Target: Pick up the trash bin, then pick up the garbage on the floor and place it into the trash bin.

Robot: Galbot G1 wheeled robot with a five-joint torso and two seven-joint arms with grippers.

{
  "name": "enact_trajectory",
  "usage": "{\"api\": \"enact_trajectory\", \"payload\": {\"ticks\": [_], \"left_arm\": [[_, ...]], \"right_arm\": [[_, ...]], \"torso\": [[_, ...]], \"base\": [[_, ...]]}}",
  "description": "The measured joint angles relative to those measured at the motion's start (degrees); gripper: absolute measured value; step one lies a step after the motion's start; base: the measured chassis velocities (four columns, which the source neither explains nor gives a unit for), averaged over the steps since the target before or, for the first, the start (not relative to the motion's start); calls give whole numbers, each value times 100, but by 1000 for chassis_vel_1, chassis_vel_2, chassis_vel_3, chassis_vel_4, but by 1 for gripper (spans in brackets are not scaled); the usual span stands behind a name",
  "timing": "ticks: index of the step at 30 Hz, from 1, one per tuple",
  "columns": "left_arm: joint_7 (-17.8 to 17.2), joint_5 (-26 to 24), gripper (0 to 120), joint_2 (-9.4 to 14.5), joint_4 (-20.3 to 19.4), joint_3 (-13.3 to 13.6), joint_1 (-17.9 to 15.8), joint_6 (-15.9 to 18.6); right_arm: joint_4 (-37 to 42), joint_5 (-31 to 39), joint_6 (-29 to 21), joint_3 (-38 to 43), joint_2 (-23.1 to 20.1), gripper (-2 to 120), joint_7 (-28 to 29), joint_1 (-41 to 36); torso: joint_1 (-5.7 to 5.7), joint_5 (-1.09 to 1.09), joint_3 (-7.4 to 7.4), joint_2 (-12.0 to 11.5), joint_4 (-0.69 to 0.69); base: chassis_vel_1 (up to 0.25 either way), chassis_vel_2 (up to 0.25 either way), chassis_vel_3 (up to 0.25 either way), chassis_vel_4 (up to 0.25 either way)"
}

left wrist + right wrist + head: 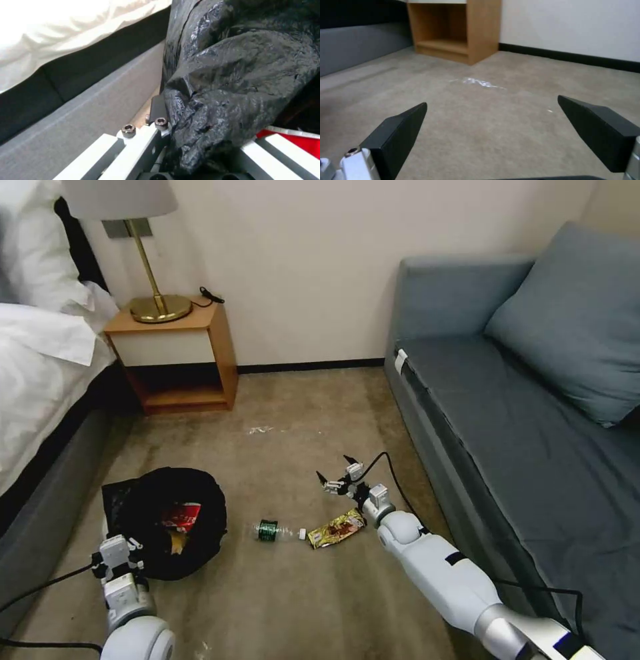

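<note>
I am holding my left gripper (115, 553) low at my left side, clamped on the near rim of the trash bin (170, 520), one finger (156, 110) outside the rim and the other side inside the bag. The bin is sitting by the grey bed base (47, 500), lined with a crinkly, glossy black bag (233, 75) folded over its rim. Inside it, a red-and-white wrapper (181, 515) is lying on something brown (I cannot tell what).

I am stretching my right arm forward and down, with my right gripper (335, 471) hovering over bare carpet, its two black wedge-shaped fingers (396, 135) spread wide and holding nothing.

On the beige carpet (287, 593) between the bin and my right arm, a clear bottle (279, 531) with a green label is lying on its side, its white cap almost touching a shiny gold snack wrapper (336, 528), which lies just beside my right wrist.

Beyond, a wooden nightstand (179, 355) with a brass lamp (150, 280) is standing against the pale wall. A blue-grey sofa (520, 400) is running along my right side.
</note>
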Motion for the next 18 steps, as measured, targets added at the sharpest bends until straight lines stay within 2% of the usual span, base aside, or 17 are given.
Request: {"api": "enact_trajectory", "payload": {"ticks": [5,9,18], "left_arm": [[0,-21,3,80,90,-39,-26,-9],[-1,-63,3,194,170,-98,-81,-9],[0,-136,3,321,213,-182,-145,38]], "right_arm": [[-169,197,-335,-353,212,100,-338,276],[-472,273,-705,-757,474,100,-825,637],[-1293,178,-1005,-1438,1068,100,-1244,977]], "torso": [[0,0,0,0,2],[0,-1,0,0,2],[0,0,0,0,2]], "base": [[-10,3,8,-9],[0,0,0,0],[0,0,0,0]]}}
